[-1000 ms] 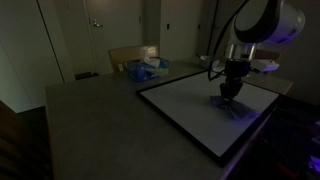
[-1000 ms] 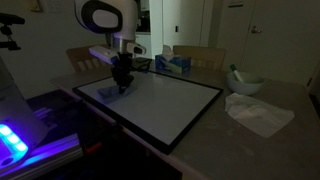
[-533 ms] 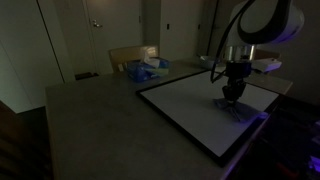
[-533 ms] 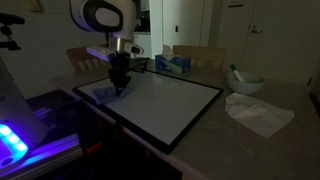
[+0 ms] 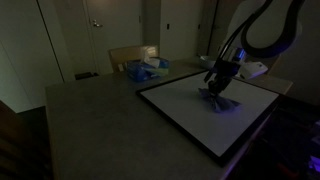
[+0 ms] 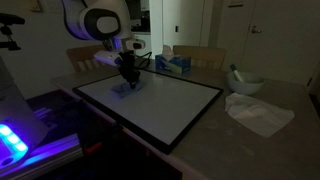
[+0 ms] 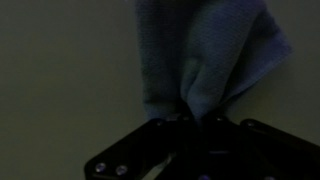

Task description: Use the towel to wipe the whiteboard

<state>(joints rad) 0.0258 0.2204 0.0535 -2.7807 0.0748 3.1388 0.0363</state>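
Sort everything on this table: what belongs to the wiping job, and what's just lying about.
Part of the job: the towel, pinched in the shut jaws and resting on the board; the whiteboard.

Just lying about: the blue-and-white tissue box at the table's far edge; the pale bowl; the crumpled white sheet beside the board.

**Background clutter, dim room**

Grey bench (image 5: 85,125) is carrying everything. A pale blue-and-white tissue box (image 5: 143,70) is sitting at its far edge, just in front of a wooden chair (image 5: 122,55). A crumpled white sheet (image 6: 257,112) is lying near a bowl (image 6: 243,84). A purple light (image 6: 12,140) is glowing low beside the bench. A door (image 5: 100,30) is showing in the back wall.
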